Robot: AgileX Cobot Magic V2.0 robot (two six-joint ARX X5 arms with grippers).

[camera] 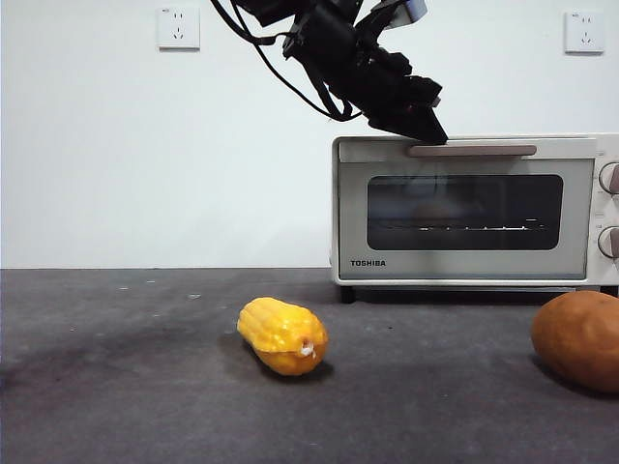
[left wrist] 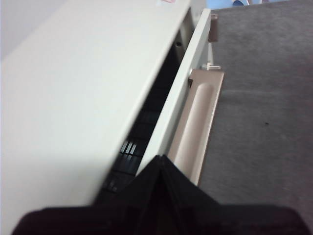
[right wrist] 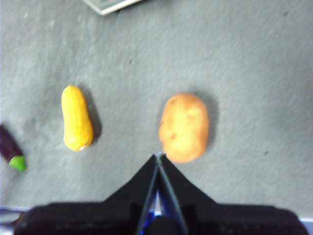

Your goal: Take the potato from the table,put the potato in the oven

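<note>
White wall and dark grey table point(camera: 116, 387) frame the scene, where the cream oven point(camera: 464, 208) is seen with its door cracked slightly ajar. The left gripper point(left wrist: 161, 159), jaws pressed together and holding nothing, is placed at the tan handle point(left wrist: 195, 132), apparently to pull the door down. The potato point(right wrist: 184, 127) is left untouched on the table, near the oven's front, with the right gripper point(right wrist: 158, 156) hung above it, jaws closed and empty. A corn cob point(camera: 282, 335) and a small eggplant point(right wrist: 12, 152) are also seen. Opening is judged barely begun; pickup and placement are not yet done.
</note>
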